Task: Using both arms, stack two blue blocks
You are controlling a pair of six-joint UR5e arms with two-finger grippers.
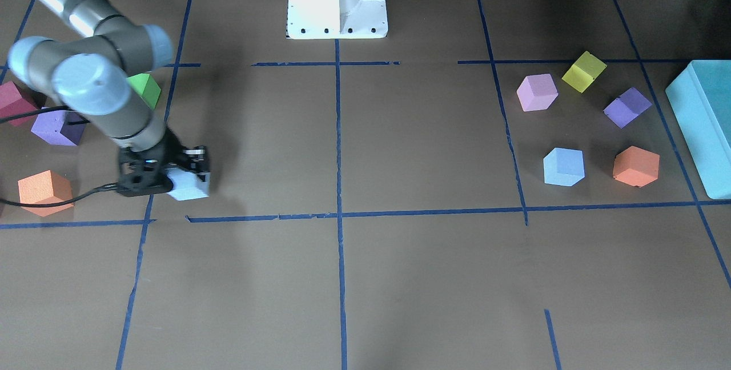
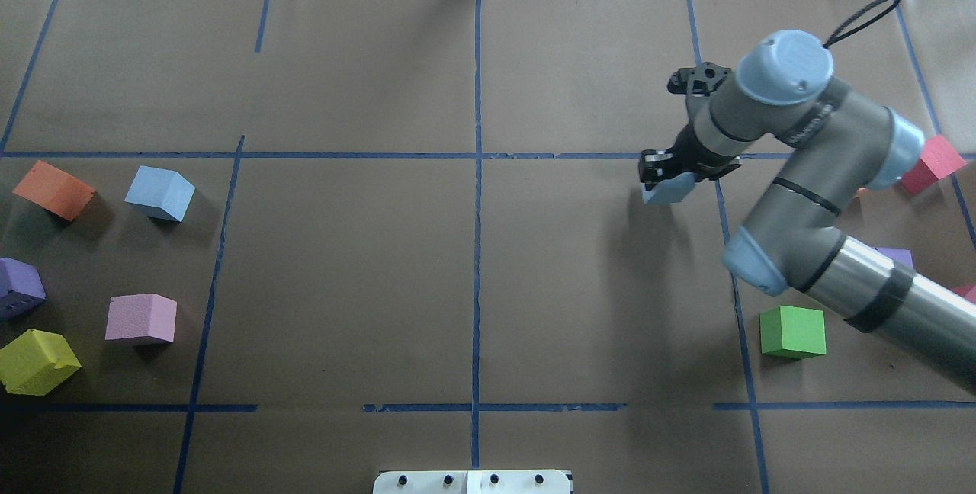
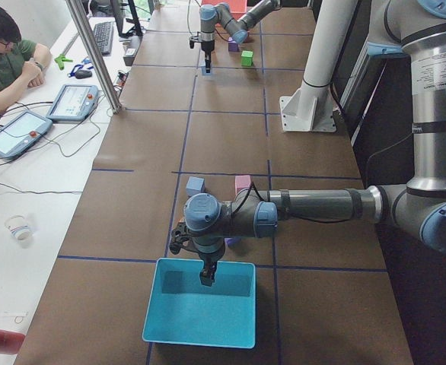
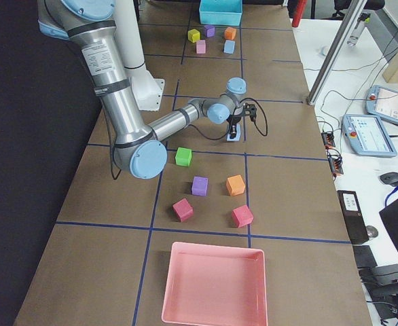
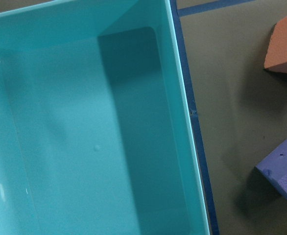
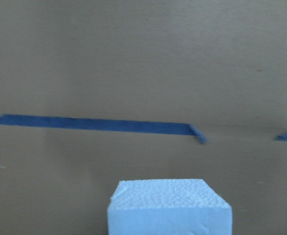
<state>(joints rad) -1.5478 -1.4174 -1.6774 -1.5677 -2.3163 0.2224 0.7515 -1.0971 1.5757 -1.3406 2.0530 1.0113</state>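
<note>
My right gripper (image 1: pixel 191 179) is shut on a pale blue block (image 1: pixel 189 188), low over the brown paper; whether the block touches the paper I cannot tell. The gripper (image 2: pixel 665 176) and block (image 2: pixel 671 189) also show in the overhead view, and the block fills the bottom of the right wrist view (image 6: pixel 170 208). The second blue block (image 1: pixel 563 167) sits among other cubes on the far side of the table (image 2: pixel 160 193). My left gripper (image 3: pixel 206 280) hangs over the teal box (image 3: pixel 200 312); I cannot tell if it is open or shut.
An orange cube (image 1: pixel 635 165), purple cube (image 1: pixel 627 107), pink cube (image 1: pixel 537 92) and yellow cube (image 1: pixel 583 71) surround the free blue block. A green cube (image 2: pixel 793 332), more cubes and a pink tray (image 4: pixel 212 285) lie by my right arm.
</note>
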